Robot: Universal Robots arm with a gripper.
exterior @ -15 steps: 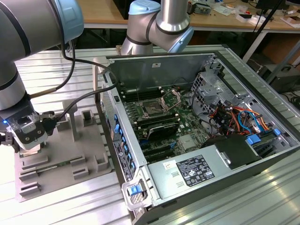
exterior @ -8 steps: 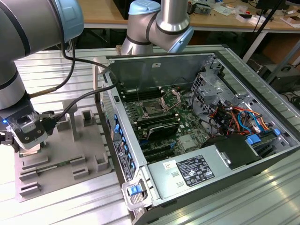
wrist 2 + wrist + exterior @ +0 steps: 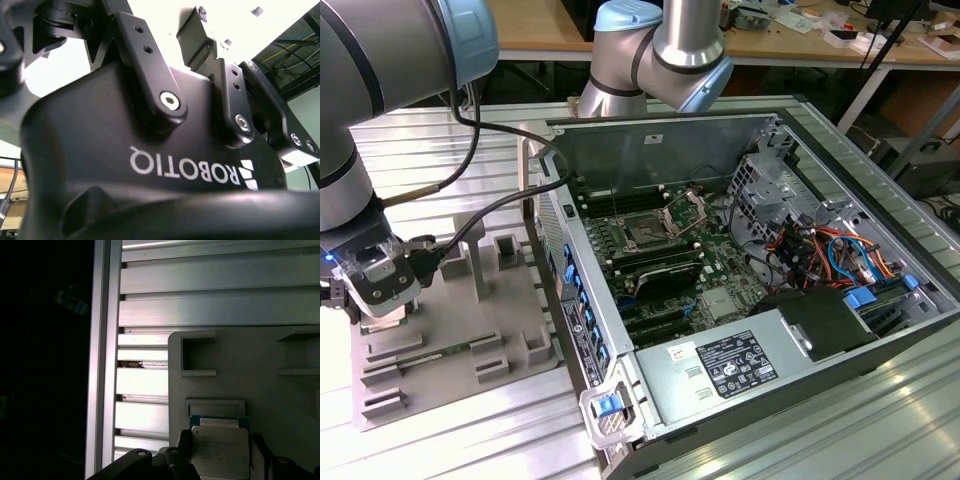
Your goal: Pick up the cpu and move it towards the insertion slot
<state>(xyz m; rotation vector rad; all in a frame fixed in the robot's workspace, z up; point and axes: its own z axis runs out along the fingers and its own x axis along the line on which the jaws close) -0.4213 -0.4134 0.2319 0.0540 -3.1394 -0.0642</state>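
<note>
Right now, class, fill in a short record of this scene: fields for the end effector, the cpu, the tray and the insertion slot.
end effector: low over the grey tray, at the exterior view's left
cpu: silvery top up, at a tray recess, in the first wrist view
grey tray: on the slatted aluminium table, beside the open computer case
insertion slot: steel-framed, on the motherboard inside the case, far from the end effector
</note>
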